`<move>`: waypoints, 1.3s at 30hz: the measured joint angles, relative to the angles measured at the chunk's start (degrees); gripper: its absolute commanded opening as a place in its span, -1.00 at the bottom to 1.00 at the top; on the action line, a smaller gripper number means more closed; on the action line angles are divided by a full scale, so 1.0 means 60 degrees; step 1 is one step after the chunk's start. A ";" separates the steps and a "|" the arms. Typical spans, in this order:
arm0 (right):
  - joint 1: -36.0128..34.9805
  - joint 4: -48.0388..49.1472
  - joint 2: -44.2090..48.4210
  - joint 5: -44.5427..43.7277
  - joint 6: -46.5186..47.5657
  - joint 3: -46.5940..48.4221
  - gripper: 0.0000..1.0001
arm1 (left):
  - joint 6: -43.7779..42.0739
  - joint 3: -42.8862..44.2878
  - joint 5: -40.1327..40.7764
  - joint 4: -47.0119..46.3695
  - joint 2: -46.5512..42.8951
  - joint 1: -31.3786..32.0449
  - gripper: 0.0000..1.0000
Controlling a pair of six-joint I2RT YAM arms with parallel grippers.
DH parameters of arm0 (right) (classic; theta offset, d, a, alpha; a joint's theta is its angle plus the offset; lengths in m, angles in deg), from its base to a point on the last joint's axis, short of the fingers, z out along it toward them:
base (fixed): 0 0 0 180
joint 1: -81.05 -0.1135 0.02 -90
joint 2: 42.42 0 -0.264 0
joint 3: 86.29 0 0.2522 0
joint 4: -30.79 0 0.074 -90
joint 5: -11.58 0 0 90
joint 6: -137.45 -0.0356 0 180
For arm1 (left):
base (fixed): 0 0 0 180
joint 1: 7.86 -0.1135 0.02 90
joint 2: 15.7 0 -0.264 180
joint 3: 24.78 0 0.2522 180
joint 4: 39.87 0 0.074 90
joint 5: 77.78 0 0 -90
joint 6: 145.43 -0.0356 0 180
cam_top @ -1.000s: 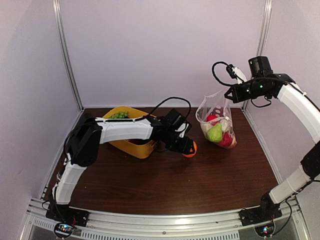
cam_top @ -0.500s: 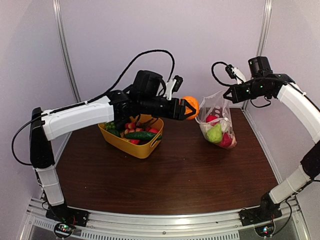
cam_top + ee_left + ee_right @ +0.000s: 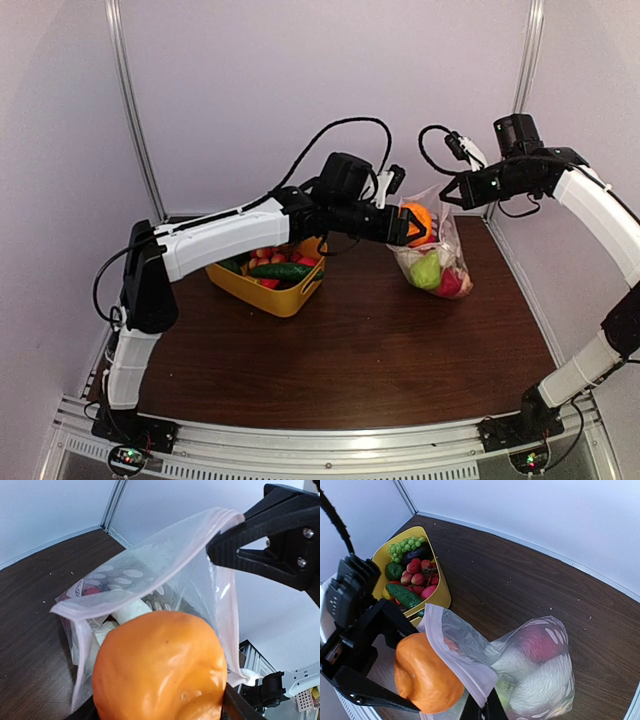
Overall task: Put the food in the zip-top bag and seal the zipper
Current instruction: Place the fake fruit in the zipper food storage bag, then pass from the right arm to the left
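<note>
The place is a robotics lab test cell, not a lived-in room. Plain pale wall panels close it in at the back and sides, joined at the corners by slim aluminium posts. A dark wood-grain surface forms the floor of the cell. Along its near edge runs a slotted aluminium rail, and two white-and-black arms are bolted there, the left arm and the right arm. Loose black cables loop above the arms, and small lit circuit boards sit at their bases. The goods on hand are plastic toy food in a yellow tub.
</note>
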 measured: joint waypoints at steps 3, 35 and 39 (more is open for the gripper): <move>-0.0098 -0.0044 0.0004 0.0219 0.0007 0.0000 -1.00 | 0.0007 0.0229 0.0040 0.0248 0.0219 0.0011 0.56; -0.1570 -0.2994 0.0106 0.2069 0.2455 0.0721 -1.00 | -0.5180 -0.6368 0.0616 0.0732 -0.5574 0.0503 0.76; -0.1763 -0.3264 -0.0018 0.2135 0.2586 0.1231 -1.00 | -0.5916 -0.6590 0.0678 0.0590 -0.5399 0.0714 0.70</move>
